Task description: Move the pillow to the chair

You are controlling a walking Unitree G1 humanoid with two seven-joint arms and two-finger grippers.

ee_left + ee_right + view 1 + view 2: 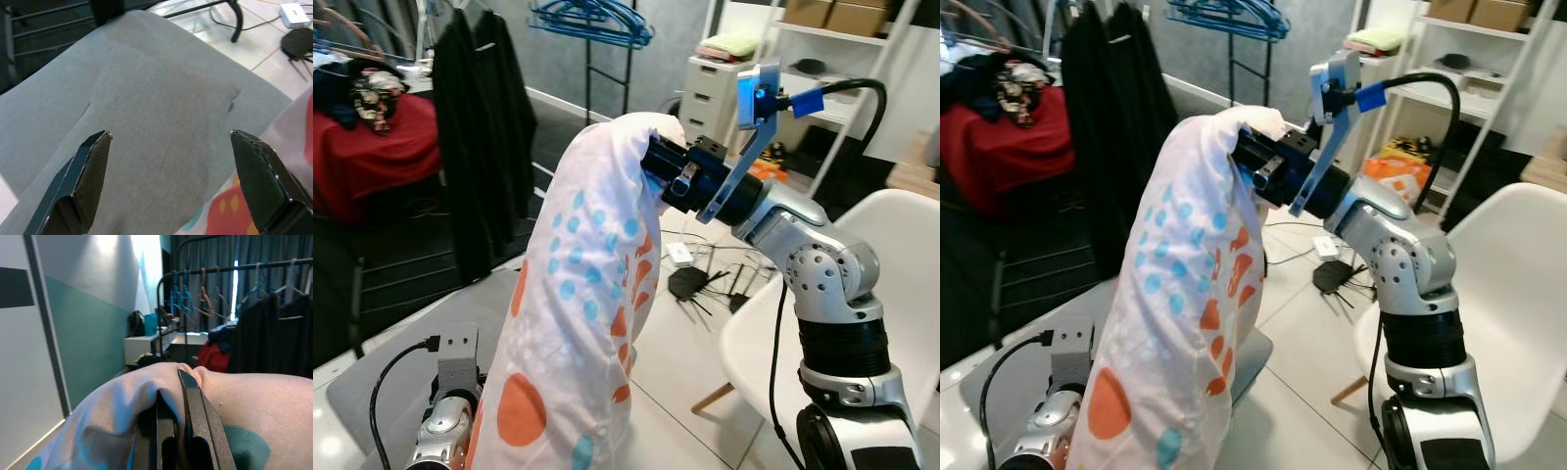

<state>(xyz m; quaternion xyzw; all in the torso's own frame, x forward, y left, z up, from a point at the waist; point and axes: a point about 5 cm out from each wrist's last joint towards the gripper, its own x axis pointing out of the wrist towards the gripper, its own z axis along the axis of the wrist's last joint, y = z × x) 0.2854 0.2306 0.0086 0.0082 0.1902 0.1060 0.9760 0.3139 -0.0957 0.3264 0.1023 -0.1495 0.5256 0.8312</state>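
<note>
In the left eye view, the pillow, white with orange and blue dots, is held upright by its top corner in the right tool, with the white chair just beside it. In the left wrist view, the left tool is seen spread wide above a grey cushion. In the right wrist view, the right tool's fingers are pressed together, pinching pillow fabric.

Both eye views look forward and down from the head, sharing the same close scene: the pillow held up in front, the white chair at the right and the clothes rack behind. The left wrist view looks closely down along its fingers onto a grey cushion. The right wrist view looks level along its fingers, over pillow cloth toward the rack.
</note>
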